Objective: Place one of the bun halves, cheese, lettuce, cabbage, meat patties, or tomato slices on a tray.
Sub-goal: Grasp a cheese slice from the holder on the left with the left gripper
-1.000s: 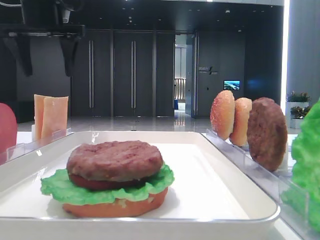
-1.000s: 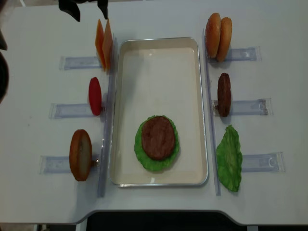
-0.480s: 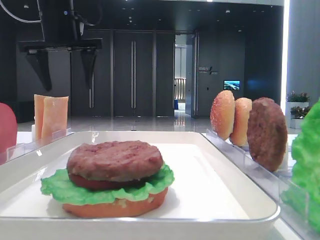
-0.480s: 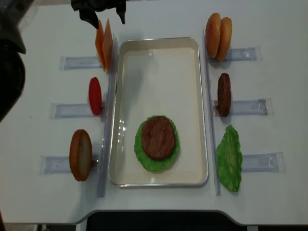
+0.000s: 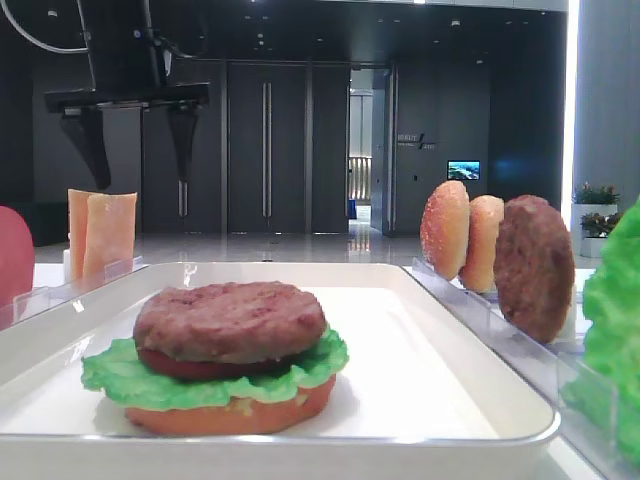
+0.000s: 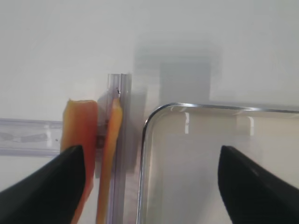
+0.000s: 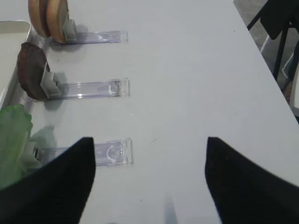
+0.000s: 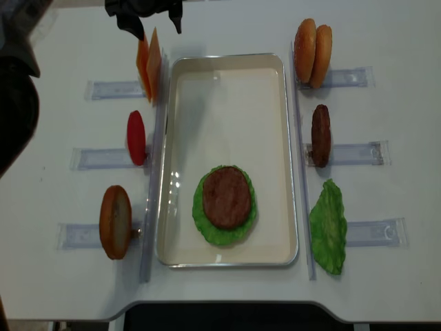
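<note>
Two pale orange cheese slices stand on edge in a clear rack just left of the white tray. My left gripper hangs open above them, holding nothing. In the left wrist view this gripper spans from the outer cheese slice to the tray corner. In the tray lies a meat patty on lettuce and a bun base. My right gripper is open over bare table to the right of the racks.
Left of the tray, racks hold a tomato slice and a bun half. Right of it stand two bun halves, a meat patty and a lettuce leaf. The table edge runs close on the right.
My left gripper has come in from the far left, moving right and down until it stands above the cheese. It stays open. Nothing on the table has moved.
</note>
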Action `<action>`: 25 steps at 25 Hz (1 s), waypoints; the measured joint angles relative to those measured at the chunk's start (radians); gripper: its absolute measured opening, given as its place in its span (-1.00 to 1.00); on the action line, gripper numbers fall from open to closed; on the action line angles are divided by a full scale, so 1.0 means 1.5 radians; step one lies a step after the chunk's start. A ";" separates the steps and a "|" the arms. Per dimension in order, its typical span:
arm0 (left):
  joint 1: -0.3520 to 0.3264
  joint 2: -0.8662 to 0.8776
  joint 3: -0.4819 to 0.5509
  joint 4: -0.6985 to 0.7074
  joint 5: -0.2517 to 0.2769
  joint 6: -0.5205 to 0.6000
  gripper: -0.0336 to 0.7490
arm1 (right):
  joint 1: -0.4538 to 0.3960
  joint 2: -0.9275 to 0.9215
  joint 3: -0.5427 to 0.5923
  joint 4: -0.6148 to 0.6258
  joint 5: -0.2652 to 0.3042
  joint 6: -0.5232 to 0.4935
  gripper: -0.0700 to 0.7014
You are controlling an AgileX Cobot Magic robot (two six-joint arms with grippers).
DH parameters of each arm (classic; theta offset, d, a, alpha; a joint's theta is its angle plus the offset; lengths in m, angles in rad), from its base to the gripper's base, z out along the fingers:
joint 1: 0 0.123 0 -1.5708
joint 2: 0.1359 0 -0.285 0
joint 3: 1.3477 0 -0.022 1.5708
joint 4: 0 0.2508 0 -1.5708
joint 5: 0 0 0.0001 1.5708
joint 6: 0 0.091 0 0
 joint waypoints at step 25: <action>0.000 0.037 0.000 -0.008 0.053 0.004 0.10 | 0.000 0.000 0.000 0.000 -0.001 0.000 0.42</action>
